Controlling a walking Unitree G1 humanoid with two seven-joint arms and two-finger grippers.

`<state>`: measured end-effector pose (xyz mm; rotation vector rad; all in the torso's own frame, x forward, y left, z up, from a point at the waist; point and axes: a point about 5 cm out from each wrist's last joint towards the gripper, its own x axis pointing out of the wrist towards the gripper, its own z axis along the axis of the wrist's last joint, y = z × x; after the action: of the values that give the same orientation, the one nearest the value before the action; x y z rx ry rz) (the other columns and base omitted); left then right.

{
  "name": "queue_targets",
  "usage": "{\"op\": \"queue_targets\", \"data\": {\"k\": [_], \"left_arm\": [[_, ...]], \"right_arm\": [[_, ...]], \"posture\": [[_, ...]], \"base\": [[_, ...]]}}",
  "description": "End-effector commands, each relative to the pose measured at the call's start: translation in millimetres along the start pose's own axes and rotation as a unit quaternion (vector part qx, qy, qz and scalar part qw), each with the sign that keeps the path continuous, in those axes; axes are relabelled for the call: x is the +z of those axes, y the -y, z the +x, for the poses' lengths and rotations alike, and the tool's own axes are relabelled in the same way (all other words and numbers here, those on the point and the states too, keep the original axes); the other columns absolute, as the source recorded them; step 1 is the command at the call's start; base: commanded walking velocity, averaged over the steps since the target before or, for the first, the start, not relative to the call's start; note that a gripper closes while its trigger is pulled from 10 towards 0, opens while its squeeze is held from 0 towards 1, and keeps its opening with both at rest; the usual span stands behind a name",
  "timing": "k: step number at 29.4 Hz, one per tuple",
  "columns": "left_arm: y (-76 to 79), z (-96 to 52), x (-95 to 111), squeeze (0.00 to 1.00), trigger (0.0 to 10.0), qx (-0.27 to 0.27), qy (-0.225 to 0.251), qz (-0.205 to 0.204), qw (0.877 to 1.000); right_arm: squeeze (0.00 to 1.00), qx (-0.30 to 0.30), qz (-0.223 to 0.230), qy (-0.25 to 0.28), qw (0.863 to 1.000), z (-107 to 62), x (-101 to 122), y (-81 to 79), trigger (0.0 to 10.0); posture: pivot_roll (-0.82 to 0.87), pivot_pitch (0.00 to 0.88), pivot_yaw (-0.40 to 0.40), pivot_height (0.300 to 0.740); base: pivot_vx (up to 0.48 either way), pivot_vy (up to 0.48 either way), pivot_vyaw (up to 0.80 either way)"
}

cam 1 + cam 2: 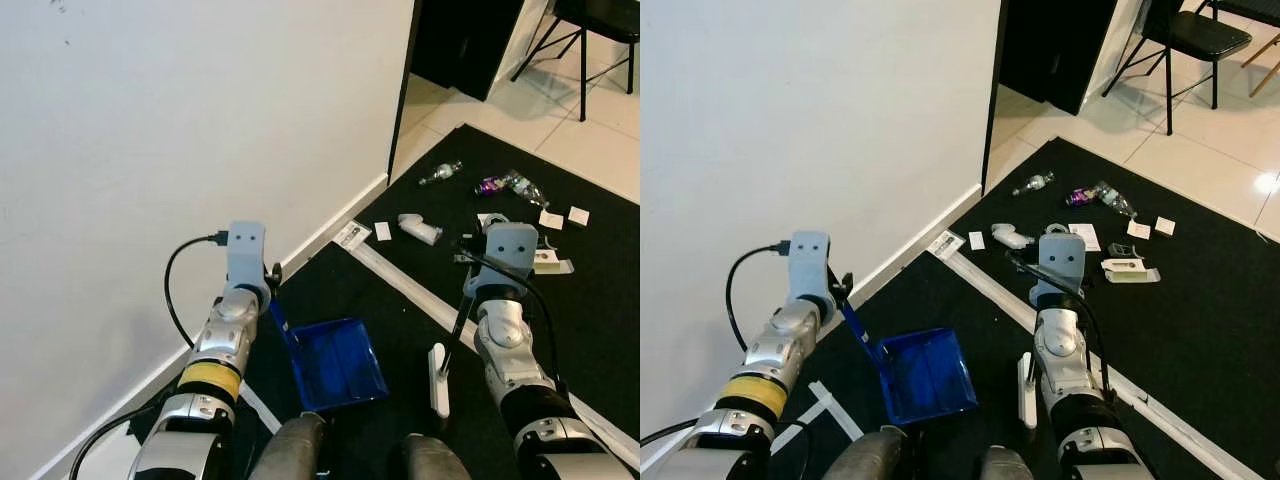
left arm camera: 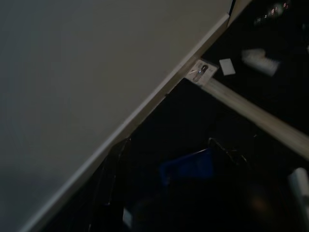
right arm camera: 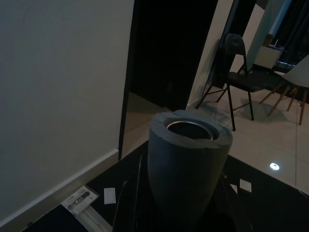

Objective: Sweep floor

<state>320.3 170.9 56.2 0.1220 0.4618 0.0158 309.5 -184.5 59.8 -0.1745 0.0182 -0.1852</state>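
Far left, a plain white wall (image 1: 150,130) runs down to its skirting board, and the robot stands close beside it on a black mat (image 1: 1200,330). The left gripper (image 1: 272,278) is up near the wall, closed on the handle of a blue dustpan (image 1: 338,362) — the pan itself rests on the mat right in front of the robot's feet, mouth facing out toward the room. In the left wrist view it is dim, but the blue pan shows low between the dark fingers.

Moving across: a white strip (image 1: 420,295) runs diagonally over the mat. Next to it, the white broom head (image 1: 438,378) sits on the mat just right of the pan. The right gripper (image 1: 1045,262) looks wrapped around the broom handle (image 3: 189,164); the grey grip fills the right wrist view, but the fingers themselves are too hidden to call, so I cannot tell how they stand.

Farther right and ahead lies the litter (image 1: 500,215) — a small bottle, wrappers, white cards and boxes — scattered well apart from the pan.

The risk, as I judge it: the rubbish is far from the dustpan, so a long sweep could scatter light cards sideways or snag on that raised strip. The pan is held by a thin handle, too — a hard push from the broom could twist or slide it away.
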Motion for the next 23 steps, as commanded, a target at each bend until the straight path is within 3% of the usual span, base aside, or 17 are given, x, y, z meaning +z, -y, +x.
{"op": "queue_targets", "data": {"k": [1, 8, 20, 21, 22, 23], "left_arm": [[-16.8, -5.2, 3.9, 0.00, 10.0, 0.017, -0.010, 0.028, 0.999], [-29.0, -13.9, 4.0, 0.00, 10.0, 0.039, -0.032, 0.012, 0.999], [-20.2, -18.3, -7.8, 0.00, 10.0, 0.043, -0.074, 0.005, 0.996], [-20.1, -18.7, -7.5, 0.00, 8.0, 0.043, -0.075, 0.005, 0.996], [-20.1, -18.9, -7.3, 0.00, 3.6, 0.044, -0.076, 0.006, 0.996], [-20.1, -18.9, -7.3, 0.00, 3.6, 0.044, -0.076, 0.006, 0.996]], "right_arm": [[0.00, 0.000, -0.008, 0.002, 1.000, -0.6, 0.4, 2.8, 10.0], [0.00, 0.003, -0.008, -0.001, 1.000, -0.7, -0.9, 1.8, 10.0], [0.00, 0.009, -0.007, 0.002, 1.000, 1.8, 1.9, -1.4, 10.0], [0.00, 0.008, -0.008, 0.002, 1.000, 1.5, 1.5, -0.1, 10.0], [0.00, 0.007, -0.008, 0.002, 1.000, 1.2, 1.1, 1.3, 10.0], [0.00, 0.007, -0.008, 0.002, 1.000, 1.2, 1.1, 1.3, 10.0]], "posture": [[-0.03, 0.084, 0.039, 0.740], [0.00, 0.077, 0.035, 0.740], [-0.01, 0.069, 0.034, 0.740], [-0.01, 0.069, 0.034, 0.740], [-0.01, 0.069, 0.034, 0.740], [-0.01, 0.069, 0.034, 0.740]], "base": [[0.000, 0.000, 0.00], [0.000, 0.000, 0.00], [0.000, 0.000, 0.00], [0.000, 0.000, 0.00], [0.000, 0.000, 0.00], [0.000, 0.000, 0.00]]}}
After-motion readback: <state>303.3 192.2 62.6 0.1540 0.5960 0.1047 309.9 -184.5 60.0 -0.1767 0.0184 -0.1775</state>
